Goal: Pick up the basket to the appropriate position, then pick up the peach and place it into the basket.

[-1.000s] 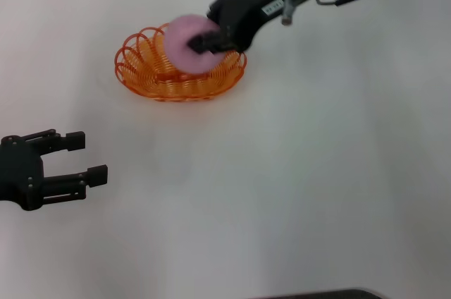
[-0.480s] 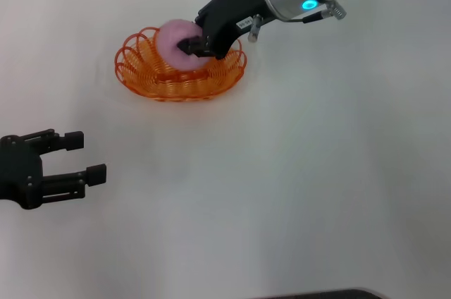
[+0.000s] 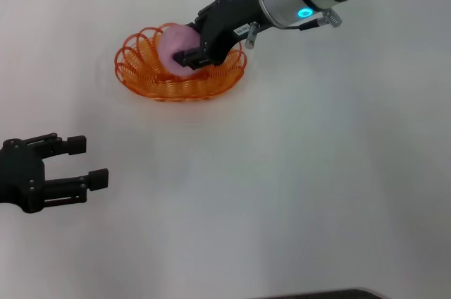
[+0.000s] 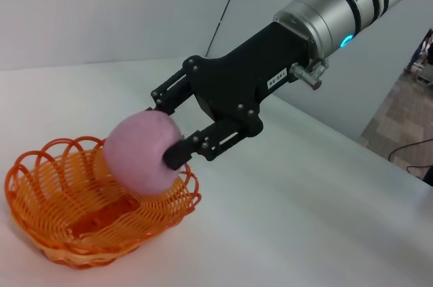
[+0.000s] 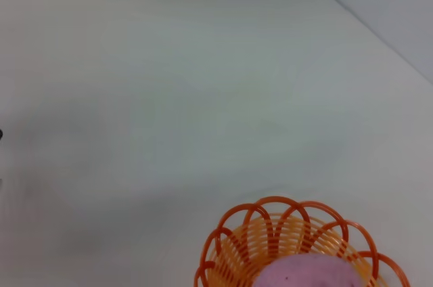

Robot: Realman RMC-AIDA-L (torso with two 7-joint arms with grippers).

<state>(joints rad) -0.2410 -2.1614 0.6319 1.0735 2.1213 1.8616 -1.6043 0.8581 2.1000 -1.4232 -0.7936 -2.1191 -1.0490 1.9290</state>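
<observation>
The orange wire basket (image 3: pixel 144 82) stands on the white table at the far left-centre. My right gripper (image 3: pixel 189 46) reaches over it from the right and is shut on the pink peach (image 3: pixel 170 41), holding it low inside the basket, over the rim's right part. The left wrist view shows the basket (image 4: pixel 61 239), the peach (image 4: pixel 135 155) and the right gripper (image 4: pixel 164 130) pinching it from both sides. I cannot tell if the peach touches the basket's floor. The right wrist view shows the basket (image 5: pixel 270 229) and the peach's top (image 5: pixel 308 275). My left gripper (image 3: pixel 95 160) is open and empty, parked near the left front.
The white table (image 3: pixel 296 172) stretches around the basket. In the left wrist view the table's far edge (image 4: pixel 352 139) drops off to a floor beyond the right arm.
My right gripper has carried the peach a little leftward and lower into the basket. The left arm has barely moved.
</observation>
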